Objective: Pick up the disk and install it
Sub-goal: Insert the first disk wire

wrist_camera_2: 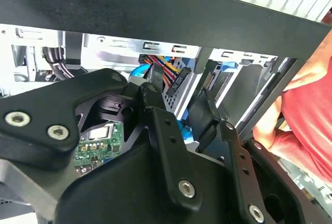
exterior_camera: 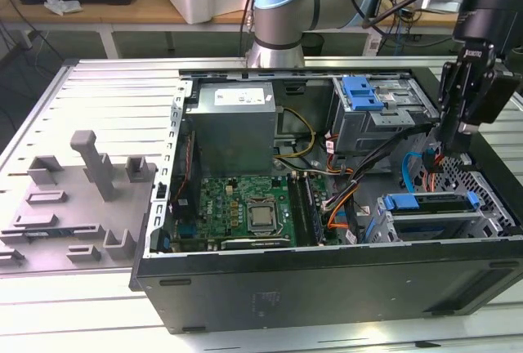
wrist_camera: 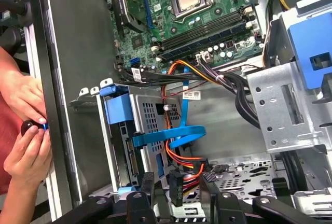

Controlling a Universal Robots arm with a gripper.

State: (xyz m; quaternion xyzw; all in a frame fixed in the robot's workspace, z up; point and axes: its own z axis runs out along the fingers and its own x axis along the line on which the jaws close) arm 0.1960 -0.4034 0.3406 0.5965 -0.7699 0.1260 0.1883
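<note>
First wrist view: tool point(wrist_camera: 177, 176) among cables point(wrist_camera: 181, 159) by disk point(wrist_camera: 124, 146)

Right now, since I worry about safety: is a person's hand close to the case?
Yes: in the first wrist view, two hands are right beside the case wall.

At four o'clock in the exterior view, the flat silver blue-railed disk point(exterior_camera: 413, 203) is mostly hidden inside the grey metal drive cage point(exterior_camera: 425, 226); a person's hand point(wrist_camera: 23, 97) is cut off by the first wrist view's edge.
</note>
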